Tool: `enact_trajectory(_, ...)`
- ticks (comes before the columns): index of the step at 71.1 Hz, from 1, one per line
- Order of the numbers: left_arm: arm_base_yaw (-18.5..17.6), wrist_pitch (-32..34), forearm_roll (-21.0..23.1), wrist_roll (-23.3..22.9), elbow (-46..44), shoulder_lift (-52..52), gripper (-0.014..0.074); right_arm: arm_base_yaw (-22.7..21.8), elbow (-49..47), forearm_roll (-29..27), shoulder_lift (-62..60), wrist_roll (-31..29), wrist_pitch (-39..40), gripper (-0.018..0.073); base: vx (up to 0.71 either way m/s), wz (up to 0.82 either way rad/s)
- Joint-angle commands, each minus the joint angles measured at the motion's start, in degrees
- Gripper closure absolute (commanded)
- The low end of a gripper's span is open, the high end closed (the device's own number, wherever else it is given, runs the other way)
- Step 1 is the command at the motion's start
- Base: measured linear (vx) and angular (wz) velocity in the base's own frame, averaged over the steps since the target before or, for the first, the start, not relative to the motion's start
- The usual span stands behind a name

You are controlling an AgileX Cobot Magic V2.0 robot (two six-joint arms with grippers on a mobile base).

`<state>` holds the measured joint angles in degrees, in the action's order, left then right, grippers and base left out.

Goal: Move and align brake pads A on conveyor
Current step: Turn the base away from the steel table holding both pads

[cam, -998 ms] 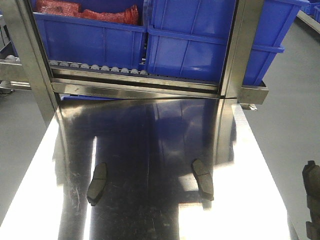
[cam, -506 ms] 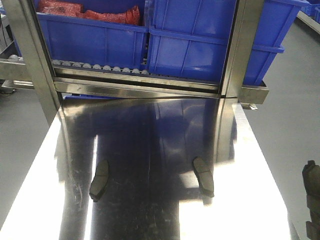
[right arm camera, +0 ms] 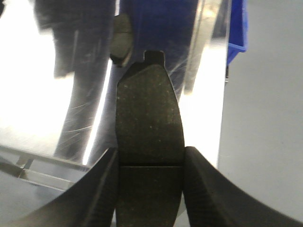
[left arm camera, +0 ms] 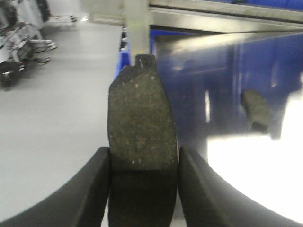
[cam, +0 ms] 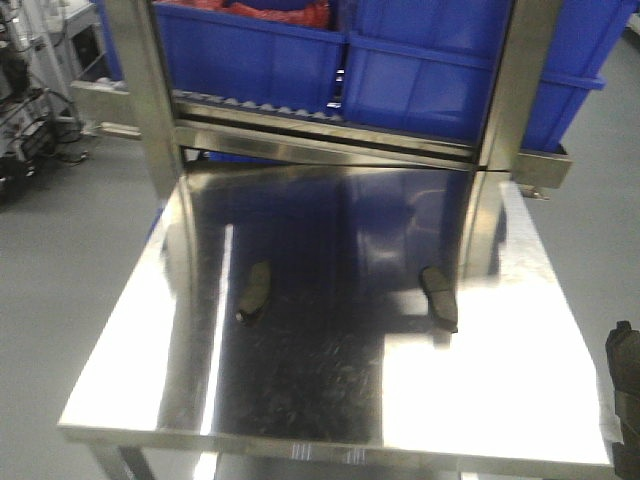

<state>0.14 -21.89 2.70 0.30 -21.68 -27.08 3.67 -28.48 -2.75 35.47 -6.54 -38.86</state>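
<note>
My left gripper (left arm camera: 144,151) was clenched on a brake pad (left arm camera: 141,118), with one of its fingers (left arm camera: 92,189) pressed to each long edge of the pad's lower half. The pad stuck out ahead of me, its small end tab farthest away and its speckled dark-grey face turned to the wrist camera. Past it I saw grey floor (left arm camera: 57,123) on one side and the shiny steel surface (left arm camera: 265,179) on the other.

My right gripper (right arm camera: 150,152) was clenched the same way on a second pad (right arm camera: 149,109). It gripped at about the thin cross groove, the tab end pointed away, and the surface showed behind it.

Two more pads lay flat on the surface, well apart and roughly level with each other. These were the left lying pad (cam: 253,292) and the right lying pad (cam: 439,297), each with its long side running toward the back. Beyond them a steel frame (cam: 500,110) carried blue bins (cam: 250,60). Each wrist view showed one lying pad past the held one, but I couldn't tell which it was.
</note>
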Motion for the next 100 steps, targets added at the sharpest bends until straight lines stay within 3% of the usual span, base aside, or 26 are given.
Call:
enact_trajectory(1, -0.37, 5.66, 0.14, 0.06, -1.59, 0.02, 0.0499, 0.08, -1.80, -0.23, -0.03, -0.44, 4.48, 0.0400, -0.20, 0.35)
enact_trajectory(42, -0.37, 5.66, 0.14, 0.06, -1.59, 0.02, 0.0499, 0.08, -1.80, -0.23, -0.03, -0.44, 4.48, 0.0400, -0.11, 0.40)
enact_trajectory(100, -0.37, 5.66, 0.14, 0.06, -1.59, 0.02, 0.0499, 0.08, -1.80, -0.23, -0.03, -0.44, 4.48, 0.0400, 0.01, 0.69)
